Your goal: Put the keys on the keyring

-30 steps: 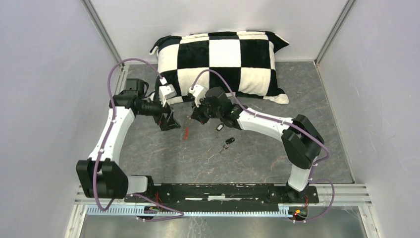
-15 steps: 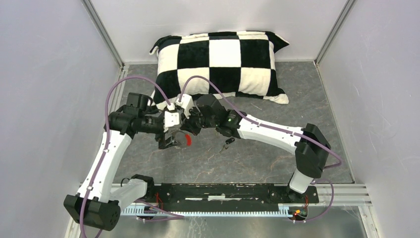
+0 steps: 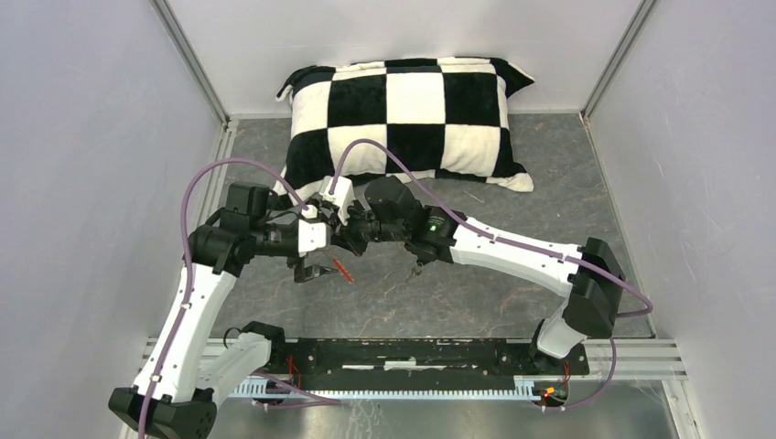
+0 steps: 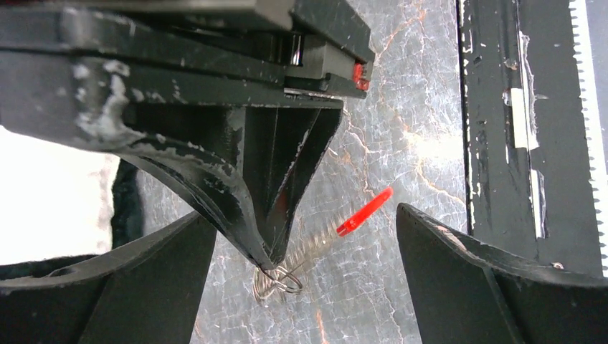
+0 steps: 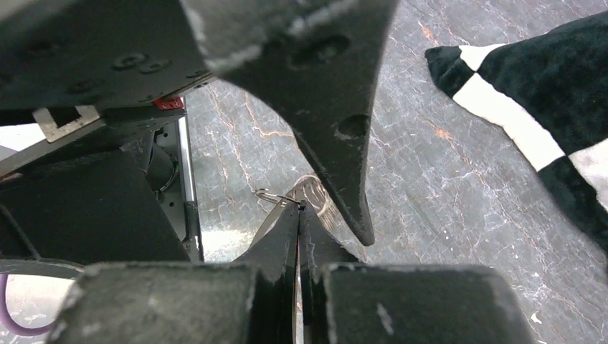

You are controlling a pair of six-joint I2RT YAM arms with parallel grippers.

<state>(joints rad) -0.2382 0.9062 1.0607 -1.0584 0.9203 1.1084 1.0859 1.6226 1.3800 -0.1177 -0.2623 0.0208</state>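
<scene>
My right gripper [image 3: 348, 245] is shut on the silvery coil end of the keyring [image 4: 287, 276], pinching it at the fingertips [image 5: 298, 211]. The ring's red sleeve [image 3: 343, 270] sticks out toward the near side and also shows in the left wrist view [image 4: 366, 211]. My left gripper [image 3: 316, 268] is open. Its two fingers straddle the ring and the right gripper's tip [image 4: 267, 258] without touching the ring. One dark key [image 3: 418, 266] lies on the table just below the right forearm. The other key is hidden.
A black-and-white checked pillow [image 3: 412, 114] lies at the back of the grey marbled table [image 3: 512, 192]. The black mounting rail [image 3: 430, 352] runs along the near edge. Grey walls close in the left and right sides.
Both grippers have moved nearer and come together, the right one carrying the keyring. The left arm has swung in so its open fingers now flank the ring.
</scene>
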